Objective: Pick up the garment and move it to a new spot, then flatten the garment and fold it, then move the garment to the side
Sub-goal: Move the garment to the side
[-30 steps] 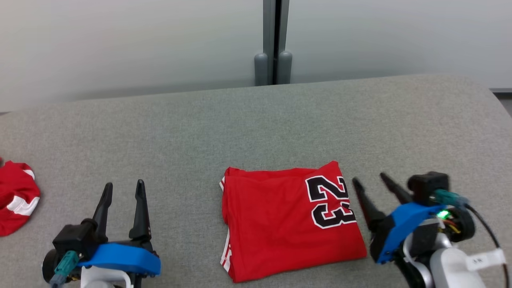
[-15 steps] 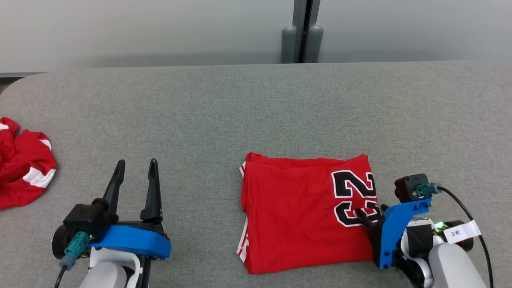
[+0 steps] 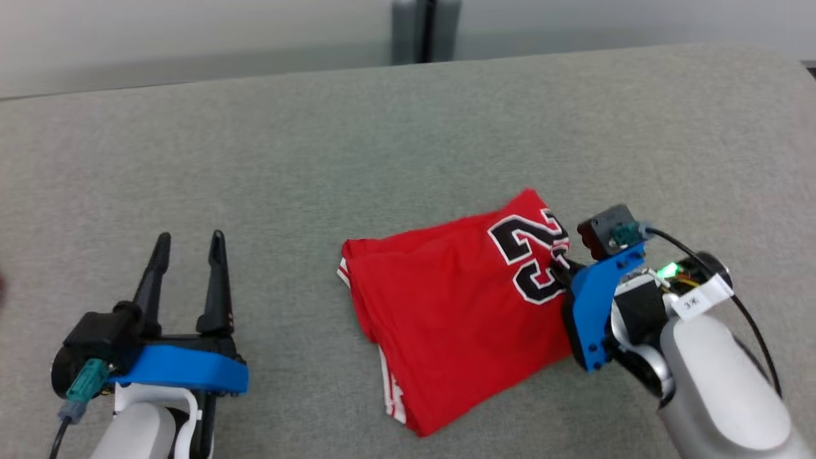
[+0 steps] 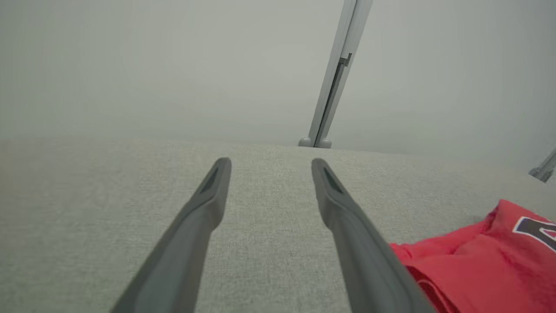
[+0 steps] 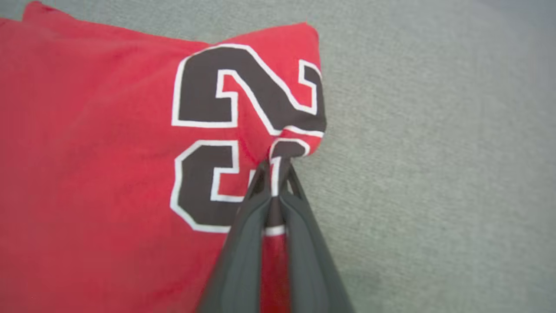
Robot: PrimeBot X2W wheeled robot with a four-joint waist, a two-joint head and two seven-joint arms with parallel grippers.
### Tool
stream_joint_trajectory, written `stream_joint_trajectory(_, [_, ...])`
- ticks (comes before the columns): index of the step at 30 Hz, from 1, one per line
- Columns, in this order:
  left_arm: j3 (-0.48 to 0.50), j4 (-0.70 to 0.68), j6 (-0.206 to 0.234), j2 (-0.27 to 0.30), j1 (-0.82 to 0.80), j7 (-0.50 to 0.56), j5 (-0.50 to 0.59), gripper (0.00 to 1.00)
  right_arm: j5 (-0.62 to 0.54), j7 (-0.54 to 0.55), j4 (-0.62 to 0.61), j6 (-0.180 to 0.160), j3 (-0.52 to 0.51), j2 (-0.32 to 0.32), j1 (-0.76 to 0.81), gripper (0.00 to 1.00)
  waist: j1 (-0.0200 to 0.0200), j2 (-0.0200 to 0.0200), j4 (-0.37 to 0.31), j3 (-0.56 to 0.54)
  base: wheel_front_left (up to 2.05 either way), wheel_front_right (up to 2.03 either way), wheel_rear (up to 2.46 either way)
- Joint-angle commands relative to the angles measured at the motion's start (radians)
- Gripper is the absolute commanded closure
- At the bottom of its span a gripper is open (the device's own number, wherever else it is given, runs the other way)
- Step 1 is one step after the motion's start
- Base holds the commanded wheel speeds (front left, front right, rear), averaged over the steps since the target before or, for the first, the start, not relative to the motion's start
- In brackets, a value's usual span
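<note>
Nearest you, your left gripper [image 3: 191,237] hovers over the grey table [image 3: 319,146] with its fingers spread and nothing between them. Your right gripper [image 5: 273,169] pinches the right edge of the folded red garment [image 3: 446,306] beside the 23; the garment lies skewed at mid-table, with a grey post [image 3: 417,29] beyond the far edge

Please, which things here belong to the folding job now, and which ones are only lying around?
In the job:
folded red jersey; right gripper, shut on its edge by the number; grey surface under it.

Not in use:
left gripper, open, apart from the jersey; grey post behind the surface.
</note>
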Motion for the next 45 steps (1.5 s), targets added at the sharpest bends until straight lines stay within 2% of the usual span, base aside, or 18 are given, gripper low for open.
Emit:
stream_joint_trajectory(1, [0.017, -0.014, 0.004, 0.018, -0.02, -0.003, 0.001, 0.0, 0.009, 0.0, -0.019, 0.0, 0.052, -0.059, -0.071, 1.0, -0.0001, -0.0001, -0.047, 0.02, 0.0, 0.0, 0.0])
stream_joint_trajectory(3, [0.029, -0.031, 0.004, 0.031, -0.025, -0.005, 0.006, 0.0, 0.021, -0.002, -0.031, 0.0, 0.101, -0.117, -0.134, 1.0, -0.0001, -0.0001, -0.086, 0.043, 0.0, 0.0, 0.0])
stream_joint_trajectory(4, [0.029, -0.031, 0.004, 0.031, -0.025, -0.005, 0.006, 0.0, 0.021, -0.002, -0.031, 0.0, 0.101, -0.117, -0.134, 1.0, -0.0001, -0.0001, -0.086, 0.043, 0.0, 0.0, 0.0])
stream_joint_trajectory(6, [0.031, -0.047, 0.007, 0.037, -0.034, -0.004, 0.016, 0.0, 0.03, -0.01, -0.027, 0.0, 0.13, -0.181, -0.19, 1.0, -0.0001, -0.0001, -0.12, 0.067, 0.0, 0.0, 0.0])
stream_joint_trajectory(10, [0.026, -0.081, 0.006, 0.06, -0.066, 0.009, 0.033, 0.0, 0.026, -0.071, 0.021, 0.0, 0.134, -0.283, -0.284, 1.0, -0.0001, -0.0001, -0.176, 0.121, 0.0, 0.0, 0.0])
stream_joint_trajectory(16, [0.021, -0.16, 0.011, 0.105, -0.113, 0.043, 0.069, 0.0, 0.021, -0.188, 0.17, 0.0, 0.084, -0.354, -0.405, 1.0, -0.0001, -0.0001, -0.239, 0.217, 0.0, 0.0, 0.0])
stream_joint_trajectory(25, [0.005, -0.258, 0.012, 0.155, -0.164, 0.101, 0.106, 0.0, -0.052, -0.317, 0.374, 0.0, -0.116, -0.342, -0.492, 1.0, -0.0001, -0.0001, -0.267, 0.313, 0.0, 0.0, 0.0])
stream_joint_trajectory(35, [-0.004, -0.277, 0.018, 0.164, -0.163, 0.116, 0.112, 0.0, -0.163, -0.406, 0.474, 0.0, -0.264, -0.307, -0.506, 1.0, -0.0001, -0.0001, -0.265, 0.315, 0.0, 0.0, 0.0])
stream_joint_trajectory(36, [-0.005, -0.273, 0.018, 0.162, -0.162, 0.115, 0.109, 0.0, -0.172, -0.413, 0.481, 0.0, -0.27, -0.304, -0.505, 0.68, -0.0001, -0.0001, -0.263, 0.311, 0.0, 0.0, 0.0])
stream_joint_trajectory(37, [-0.006, -0.269, 0.016, 0.161, -0.162, 0.114, 0.106, 0.0, -0.18, -0.417, 0.488, 0.0, -0.28, -0.301, -0.505, 0.05, -0.0001, -0.0001, -0.262, 0.306, 0.0, 0.0, 0.0])
stream_joint_trajectory(38, [-0.009, -0.261, 0.014, 0.157, -0.162, 0.111, 0.103, 0.0, -0.19, -0.426, 0.493, 0.0, -0.291, -0.3, -0.504, 0.0, -0.0001, -0.0001, -0.259, 0.299, 0.0, 0.0, 0.0])
stream_joint_trajectory(45, [-0.026, -0.194, 0.008, 0.117, -0.14, 0.064, 0.08, 0.0, -0.21, -0.499, 0.496, 0.0, -0.301, -0.281, -0.471, 0.0, -0.0001, -0.0001, -0.221, 0.209, 0.0, 0.0, 0.0])
